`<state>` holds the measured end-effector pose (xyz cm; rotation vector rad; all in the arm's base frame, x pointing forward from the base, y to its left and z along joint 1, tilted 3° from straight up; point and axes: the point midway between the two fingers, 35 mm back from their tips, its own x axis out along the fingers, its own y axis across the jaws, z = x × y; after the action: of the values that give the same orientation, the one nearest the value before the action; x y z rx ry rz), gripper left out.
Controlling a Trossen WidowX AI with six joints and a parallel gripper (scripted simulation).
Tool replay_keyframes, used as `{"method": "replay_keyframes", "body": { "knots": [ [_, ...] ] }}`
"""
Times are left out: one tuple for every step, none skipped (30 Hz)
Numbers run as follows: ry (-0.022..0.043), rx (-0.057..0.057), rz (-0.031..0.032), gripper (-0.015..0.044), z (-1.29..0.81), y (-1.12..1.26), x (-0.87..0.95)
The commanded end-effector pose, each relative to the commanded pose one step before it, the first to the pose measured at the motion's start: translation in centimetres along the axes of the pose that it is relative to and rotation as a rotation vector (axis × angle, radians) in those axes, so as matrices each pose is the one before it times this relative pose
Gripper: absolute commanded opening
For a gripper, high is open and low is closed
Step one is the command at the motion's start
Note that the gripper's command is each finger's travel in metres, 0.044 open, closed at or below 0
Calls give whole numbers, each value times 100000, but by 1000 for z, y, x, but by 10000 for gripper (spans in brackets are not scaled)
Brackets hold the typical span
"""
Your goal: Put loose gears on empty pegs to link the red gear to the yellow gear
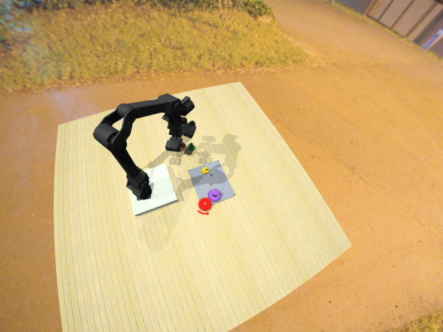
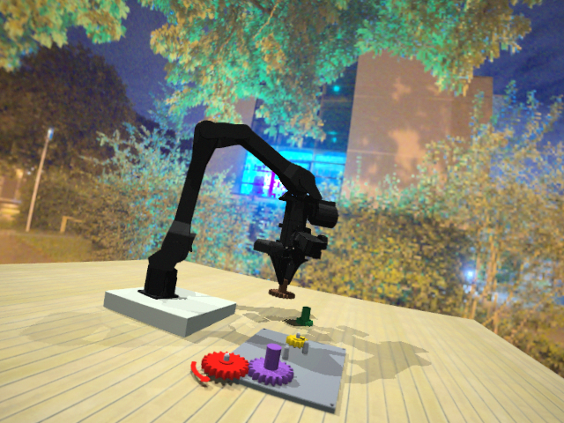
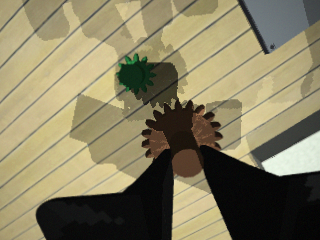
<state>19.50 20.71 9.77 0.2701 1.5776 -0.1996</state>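
Observation:
My gripper (image 2: 285,282) (image 3: 185,153) is shut on the upright handle of a brown gear (image 2: 281,293) (image 3: 208,131) and holds it above the table. A green gear (image 1: 192,146) (image 2: 306,315) (image 3: 134,74) with a handle stands on the table beside it. On the grey board (image 1: 223,185) (image 2: 314,388) (image 3: 285,20), a purple gear (image 1: 214,195) (image 2: 272,357) sits beside the red gear (image 1: 203,204) (image 2: 225,365), their teeth meeting. The yellow gear (image 1: 205,171) (image 2: 296,340) is at the board's far end. Two bare pegs, one (image 2: 305,348) near yellow and another (image 2: 285,352), stand between yellow and purple.
The arm's white base block (image 1: 160,189) (image 2: 168,309) stands left of the board and shows at the wrist view's right edge. The red arrow (image 1: 207,213) (image 2: 198,373) lies beside the red gear. The purple gear's tall handle sticks up from the board.

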Motion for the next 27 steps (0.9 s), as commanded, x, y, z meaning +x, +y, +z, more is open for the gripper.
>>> {"method": "replay_keyframes", "body": {
  "knots": [
    [-185, -411, 957, 0, 92, 174, -1046],
    [-2, 0, 0, 0, 13, -1, -225],
    [-2, 0, 0, 0, 12, -2, -225],
    [-2, 0, -1, 0, 11, -4, -225],
    [-2, 0, -1, 0, 10, -6, -226],
    [-2, 0, -1, 0, 9, -8, -226],
    [-1, 0, -1, 0, 8, -10, -226],
    [-1, 0, -1, 0, 7, -11, -226],
    [-1, 0, -1, 0, 6, -13, -226],
    [-1, 0, -1, 0, 5, -15, -227],
    [-1, 0, -1, 0, 4, -17, -227],
    [-1, 0, -2, 0, 3, -18, -227],
    [-1, 0, -2, 0, 2, -20, -227],
    [-1, 0, -2, 0, 1, -22, -227],
    [-1, 0, -2, 0, 0, -24, -227],
    [-1, 0, -2, 0, -1, -26, -227],
    [-1, 0, -2, 0, -2, -27, -227],
    [0, 0, -3, 0, -3, -29, -227],
    [0, 0, -3, 0, -4, -31, -227],
    [0, 0, -3, 0, -5, -33, -227],
    [0, 0, -3, 0, -6, -34, -227],
    [0, 0, -3, 0, -7, -36, -227],
    [0, 0, -3, 0, -8, -38, -227],
    [0, 0, -3, 0, -9, -40, -227],
    [0, 0, -4, 0, -10, -41, -227],
    [0, 0, -4, 0, -11, -43, -227],
    [0, 0, -4, 0, -12, -45, -226]
  ]
}}
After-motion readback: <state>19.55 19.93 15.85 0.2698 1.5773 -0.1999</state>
